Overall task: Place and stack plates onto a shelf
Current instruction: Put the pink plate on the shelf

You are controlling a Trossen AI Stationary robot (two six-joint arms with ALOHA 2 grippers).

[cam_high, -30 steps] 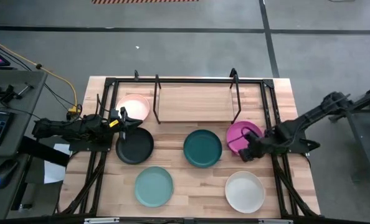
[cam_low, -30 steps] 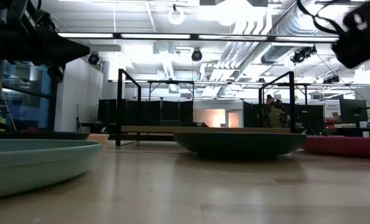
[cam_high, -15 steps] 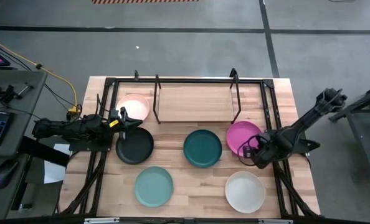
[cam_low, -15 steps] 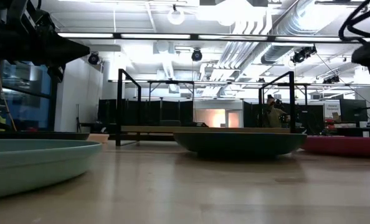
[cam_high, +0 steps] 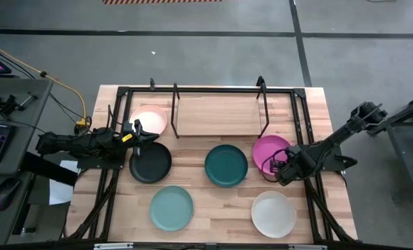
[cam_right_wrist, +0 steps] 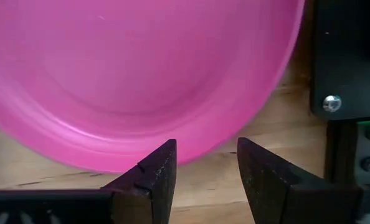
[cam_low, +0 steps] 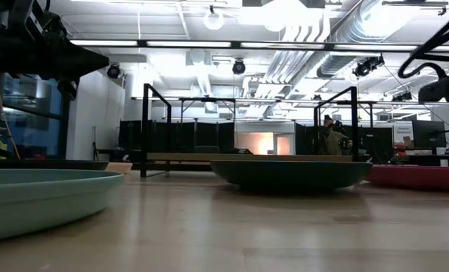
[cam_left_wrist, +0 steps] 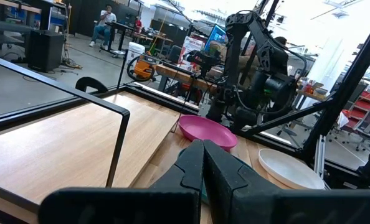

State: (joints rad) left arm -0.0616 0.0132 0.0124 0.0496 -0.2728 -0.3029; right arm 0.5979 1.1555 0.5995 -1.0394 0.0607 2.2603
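The round matte magenta plate (cam_high: 271, 152) lies at three o'clock on the table, outside the black wire shelf (cam_high: 217, 111). The right gripper (cam_right_wrist: 205, 163), fingers parted and empty, is poised at its near rim. The plate is judged light, rigid and smooth, best pinched across the rim. The left gripper (cam_left_wrist: 203, 163) is closed on nothing

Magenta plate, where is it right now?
High view: the magenta plate lies on the table's right side, right of the dark teal plate, with the right gripper at its edge.

plates: pink (cam_high: 149, 119), blk (cam_high: 151, 164), dk teal (cam_high: 226, 165), magenta (cam_high: 268, 151), lt teal (cam_high: 172, 207), white (cam_high: 273, 214).
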